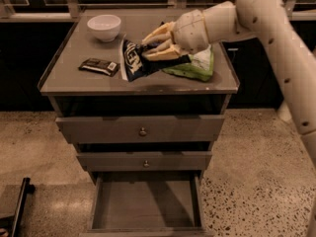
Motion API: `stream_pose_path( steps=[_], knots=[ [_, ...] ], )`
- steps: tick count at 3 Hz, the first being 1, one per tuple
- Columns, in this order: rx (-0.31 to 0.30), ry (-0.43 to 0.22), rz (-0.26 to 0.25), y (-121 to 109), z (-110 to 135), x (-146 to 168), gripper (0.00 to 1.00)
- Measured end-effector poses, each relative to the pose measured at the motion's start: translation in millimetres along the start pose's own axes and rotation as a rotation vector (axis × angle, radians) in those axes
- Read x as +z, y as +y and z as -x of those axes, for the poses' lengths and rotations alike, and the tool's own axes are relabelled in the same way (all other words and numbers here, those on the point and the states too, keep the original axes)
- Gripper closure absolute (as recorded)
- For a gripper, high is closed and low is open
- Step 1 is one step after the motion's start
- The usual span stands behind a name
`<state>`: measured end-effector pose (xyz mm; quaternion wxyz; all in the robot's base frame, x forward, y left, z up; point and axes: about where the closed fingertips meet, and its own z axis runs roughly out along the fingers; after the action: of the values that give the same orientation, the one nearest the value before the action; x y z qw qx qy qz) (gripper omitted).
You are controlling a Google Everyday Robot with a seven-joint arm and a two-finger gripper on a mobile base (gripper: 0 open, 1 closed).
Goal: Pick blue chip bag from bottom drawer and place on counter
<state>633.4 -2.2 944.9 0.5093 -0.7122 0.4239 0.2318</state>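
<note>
The blue chip bag is dark blue with white lettering and hangs in my gripper over the middle of the counter. Its lower end is close to the counter top; I cannot tell whether it touches. The gripper's tan fingers are shut on the bag's right end. My arm reaches in from the upper right. The bottom drawer is pulled out below the cabinet and its grey tray holds nothing.
A white bowl stands at the counter's back left. A flat dark brown bar wrapper lies at the left. A light-green bag lies under my wrist. Two upper drawers with round knobs are closed.
</note>
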Motion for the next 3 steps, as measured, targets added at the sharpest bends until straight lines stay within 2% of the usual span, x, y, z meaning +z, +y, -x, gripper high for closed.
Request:
stream_pose_path(
  steps=[1,3],
  knots=[
    [0.010,-0.024,-0.011,-31,-19,15,1.00],
    [0.066,0.036,-0.054,-51,-67,34,1.00]
  ],
)
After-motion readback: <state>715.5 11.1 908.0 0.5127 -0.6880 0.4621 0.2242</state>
